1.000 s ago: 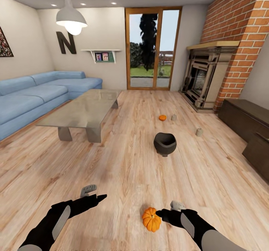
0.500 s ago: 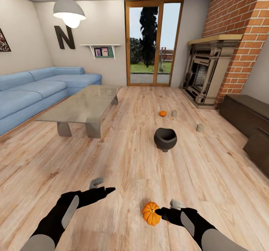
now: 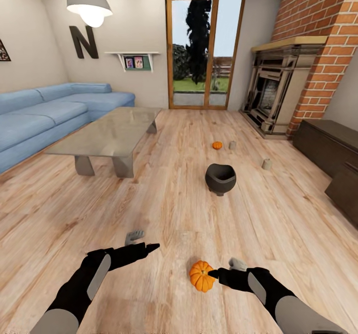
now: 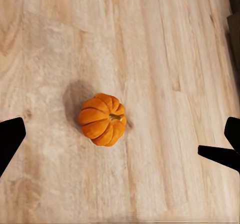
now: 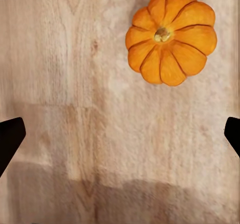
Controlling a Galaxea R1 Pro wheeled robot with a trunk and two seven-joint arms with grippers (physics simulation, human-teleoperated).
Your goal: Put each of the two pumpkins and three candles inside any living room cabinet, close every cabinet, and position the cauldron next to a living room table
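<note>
Head view: a small orange ribbed pumpkin (image 3: 201,276) sits on the pale wood plank floor (image 3: 164,209) just ahead of the robot, with the right gripper (image 3: 216,274) at its side, fingertip touching or nearly so; whether that gripper is spread cannot be read here. The left gripper (image 3: 149,247) hovers apart, over bare boards. Farther off lie a matte black round-bellied cauldron (image 3: 220,178), a second small orange pumpkin (image 3: 217,145), two stubby tan candles (image 3: 232,145) (image 3: 267,164), the glass-topped low table (image 3: 107,136) and the long dark-brown wood cabinet (image 3: 328,150).

Left wrist view: the near pumpkin (image 4: 102,119) lies on the boards; the two dark fingertips stand wide apart at the edges, nothing between them.

Right wrist view: the pumpkin (image 5: 171,36) sits off toward one finger, not centred; the jaws are spread wide and empty.

Risk: closing from this offset would likely nudge the round pumpkin and send it rolling, or catch only a rib and slip. Centring first is advised.
</note>
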